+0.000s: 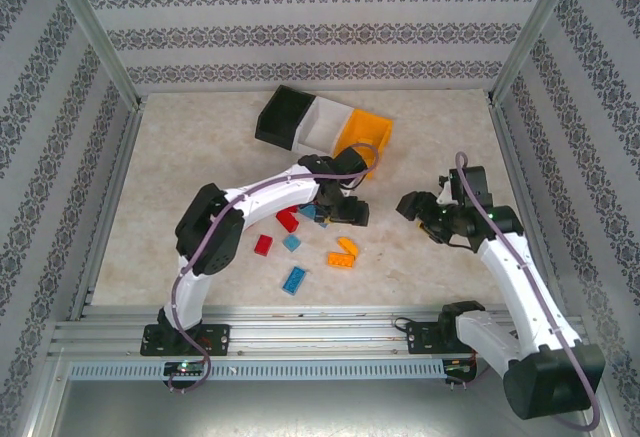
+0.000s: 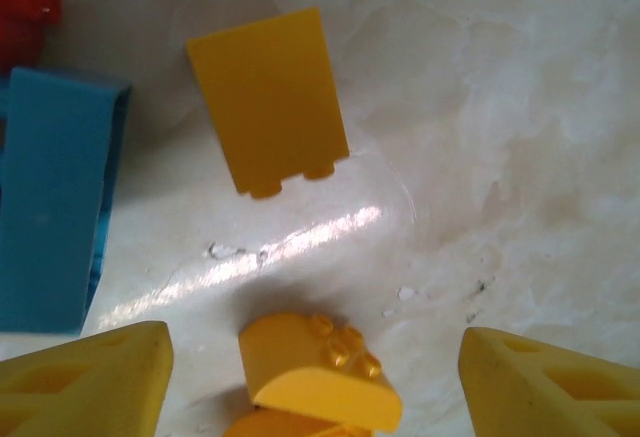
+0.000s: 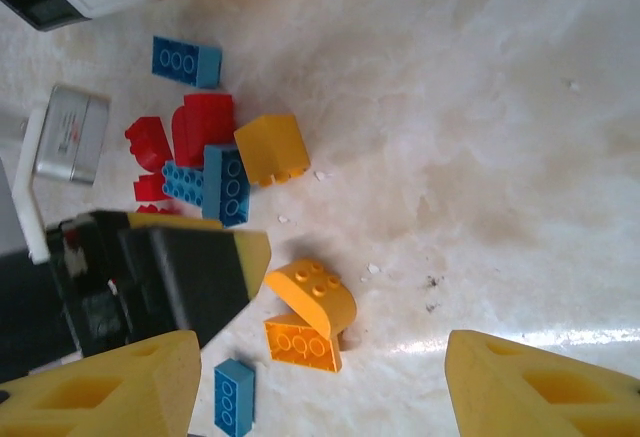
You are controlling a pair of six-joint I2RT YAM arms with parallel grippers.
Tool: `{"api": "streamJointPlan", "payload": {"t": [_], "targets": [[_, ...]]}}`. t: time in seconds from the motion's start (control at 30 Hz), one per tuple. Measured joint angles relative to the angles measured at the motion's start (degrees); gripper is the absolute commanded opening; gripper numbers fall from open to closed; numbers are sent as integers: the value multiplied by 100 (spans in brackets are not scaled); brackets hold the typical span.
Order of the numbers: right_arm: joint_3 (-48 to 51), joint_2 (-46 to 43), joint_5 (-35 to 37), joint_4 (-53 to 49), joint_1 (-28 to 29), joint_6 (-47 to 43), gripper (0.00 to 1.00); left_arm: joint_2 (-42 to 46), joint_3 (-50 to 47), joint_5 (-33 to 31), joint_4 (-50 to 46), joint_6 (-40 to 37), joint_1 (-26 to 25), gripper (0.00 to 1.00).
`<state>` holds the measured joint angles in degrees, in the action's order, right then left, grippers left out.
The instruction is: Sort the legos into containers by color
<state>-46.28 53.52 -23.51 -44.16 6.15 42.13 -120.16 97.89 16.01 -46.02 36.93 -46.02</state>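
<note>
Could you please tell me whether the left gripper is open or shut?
Open: the left gripper has its yellow fingers spread wide, with an orange brick lying free between them.

The beige marbled tabletop point(image 1: 440, 127) right of the row of three open plastic bins point(image 1: 325, 125) is bare. The white left arm point(image 1: 270, 192) spans the centre above a cluster of red, blue and orange studded bricks point(image 3: 205, 162), blocking approach from above. An orange curved brick point(image 2: 320, 387) occupies the gap between the spread fingers point(image 2: 100, 382) of the left gripper point(image 2: 315, 342); bare surface flanks it.
</note>
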Motion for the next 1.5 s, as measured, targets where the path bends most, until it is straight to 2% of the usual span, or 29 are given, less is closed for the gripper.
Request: {"api": "streamJointPlan", "payload": {"t": [0.17,0.37,0.43,0.53,0.77,1.03,1.23,1.5], "targets": [[151,-173,-83,-92,0,11,65,-411,415,-55,-151,44,-74,73],[153,-173,-157,-122,0,-2,65,-1008,1285,-313,-603,-2,-92,66],[153,-181,-173,-129,0,0,65,-1198,1462,-435,-715,-50,-92,63],[153,-247,-205,-133,0,0,65,-1349,1650,-557,-898,-101,-92,50],[260,-518,-254,-157,0,15,65,-1523,1818,-649,-1075,-205,-87,38],[426,-730,-256,-321,0,17,65,-1451,1902,-708,-1187,-295,-85,34],[448,-763,-256,-367,0,17,65,-1067,1943,-728,-1228,-358,-68,33],[448,-767,-299,-367,-4,122,65,-911,2848,-846,-1460,-426,109,33]]}}
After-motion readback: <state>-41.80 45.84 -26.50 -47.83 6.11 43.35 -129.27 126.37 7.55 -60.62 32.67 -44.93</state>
